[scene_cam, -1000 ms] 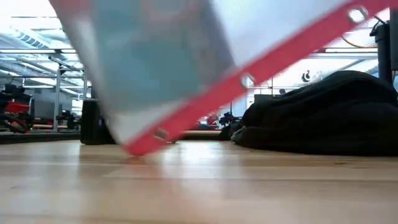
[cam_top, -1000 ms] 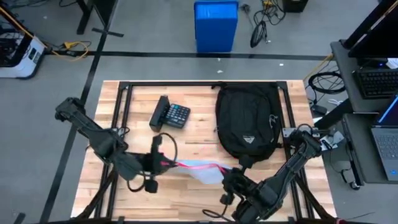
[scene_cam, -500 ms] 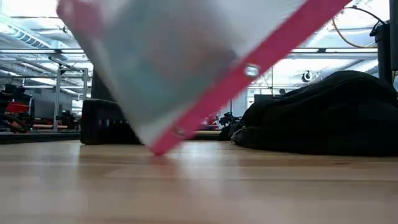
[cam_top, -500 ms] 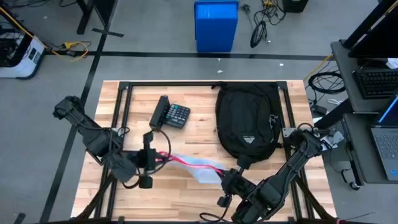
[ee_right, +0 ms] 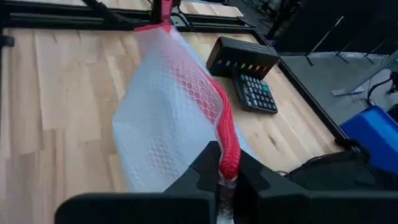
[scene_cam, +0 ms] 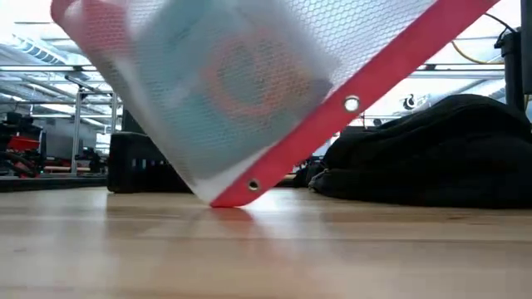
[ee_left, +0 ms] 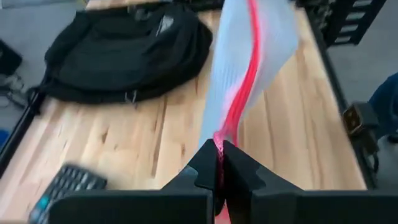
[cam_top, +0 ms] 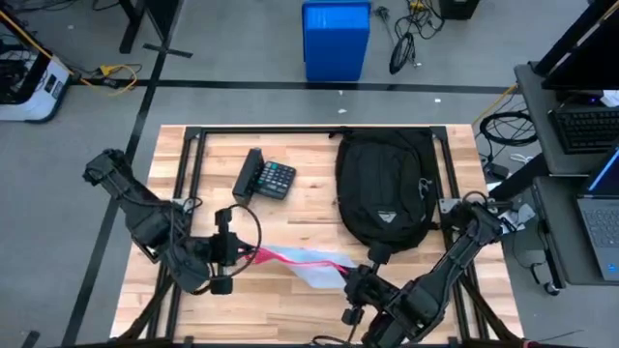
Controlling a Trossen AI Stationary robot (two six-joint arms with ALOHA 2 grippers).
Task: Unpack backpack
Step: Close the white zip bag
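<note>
The black backpack (cam_top: 384, 188) lies flat on the table's far right part, and shows in the low view (scene_cam: 440, 154). A white mesh pouch with a red edge (cam_top: 309, 263) hangs between my two grippers near the table's front. My left gripper (cam_top: 247, 254) is shut on its left end. My right gripper (cam_top: 346, 276) is shut on its right end. In the low view the pouch (scene_cam: 241, 91) slants, and blurred teal and orange contents show through the mesh. My left gripper pinches the pouch's red edge (ee_left: 224, 134) at its left end between its two fingers, coming level from the table's left. The pouch stretches away from the fingers. My right gripper pinches the same red edge (ee_right: 229, 146) at the pouch's right end, coming from the near right. The pouch hangs tilted, its lower corner (scene_cam: 235, 199) on the table.
A black calculator with a separate black box beside it lies at the far middle left, left of the backpack. A black frame (cam_top: 193, 174) runs around the tabletop. Bare wood shows along the near edge.
My left gripper has drawn a little toward the table's left edge with its end of the pouch. The pouch has swung between the grippers. In the low view its lower corner has slid along the table toward the right.
</note>
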